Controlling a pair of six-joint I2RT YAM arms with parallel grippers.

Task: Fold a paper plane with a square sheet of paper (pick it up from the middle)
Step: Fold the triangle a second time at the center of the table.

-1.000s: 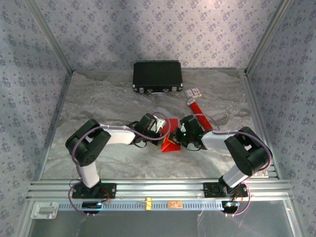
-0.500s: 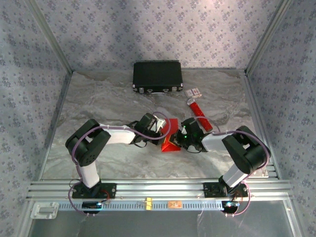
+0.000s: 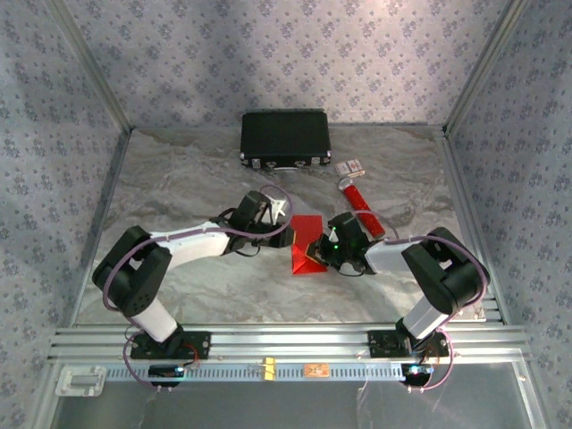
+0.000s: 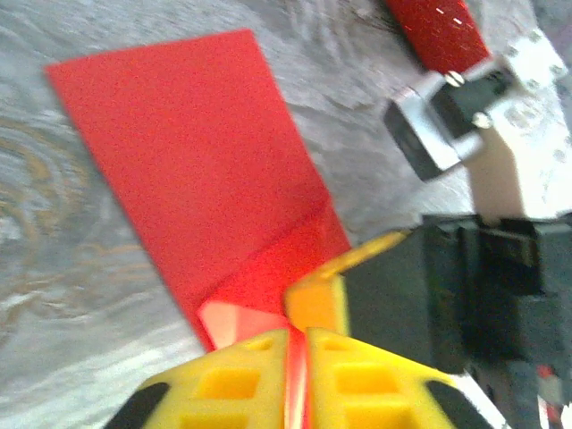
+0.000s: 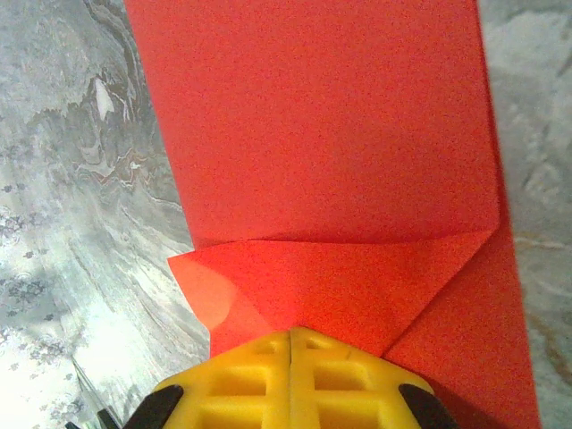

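Observation:
The square sheet of paper (image 3: 308, 234) lies mid-table as a creased bright red shape, its long flat part (image 4: 197, 152) reaching away and a folded flap (image 5: 340, 277) at the near end. My left gripper (image 3: 287, 236) reaches over it from the left; its yellow fingers (image 4: 228, 384) are slightly open above the sheet. My right gripper (image 3: 321, 256) comes in from the right, its fingertips (image 5: 268, 375) shut tight together and pressed down on the flap. One yellow right fingertip (image 4: 320, 299) shows in the left wrist view, resting on the paper.
A black case (image 3: 285, 138) stands at the back of the table. A red tube (image 3: 360, 202) with a white end (image 3: 351, 166) lies right of the paper, close behind the right wrist. A metal rail (image 3: 286, 340) runs along the near edge.
My left arm has stretched out and its wrist has lifted, uncovering the far flat part of the red sheet. The right gripper has stayed pressed on the paper.

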